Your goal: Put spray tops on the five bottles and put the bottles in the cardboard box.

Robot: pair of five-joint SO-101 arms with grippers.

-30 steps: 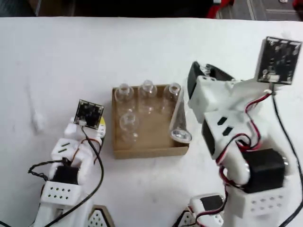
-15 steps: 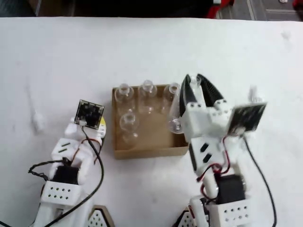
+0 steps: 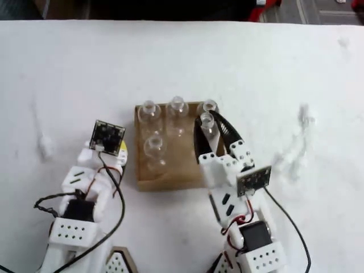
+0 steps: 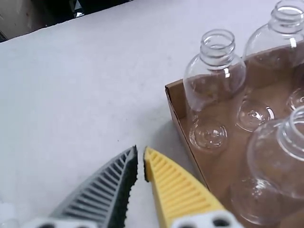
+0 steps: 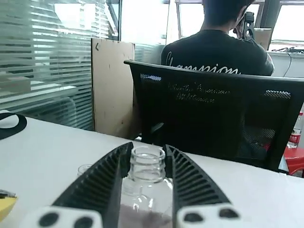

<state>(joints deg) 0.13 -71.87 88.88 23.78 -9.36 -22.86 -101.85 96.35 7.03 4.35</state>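
White worktop [image 3: 170, 57] runs under both arms, with faint smudges here and there. Nearest you, the left tool [image 4: 140, 159] sits low just beside the cardboard box [image 3: 170, 183]. Its grey and yellow fingers are closed almost tip to tip, with nothing between them.

The right tool [image 3: 208, 125] stands over the box's right side, pinched onto the neck of one bottle [image 3: 206, 120]. That bottle is upright, long axis vertical, open mouth up. Also in the box you have four more bottles [image 3: 153, 146], all upright with mouths up: one alone nearer the arms, three in a row along the far wall.

Beyond the worktop, the right wrist view gives you slatted blinds [image 5: 42, 52], a leaning brown board [image 5: 111, 85] and a black mesh chair [image 5: 213, 114].

The fingers hide the held bottle's body, so you cannot tell whether its base touches the box floor. The left wrist view cuts off two bottles at its edge. Small pale bits [image 3: 44, 145] on the worktop are too faint to identify.
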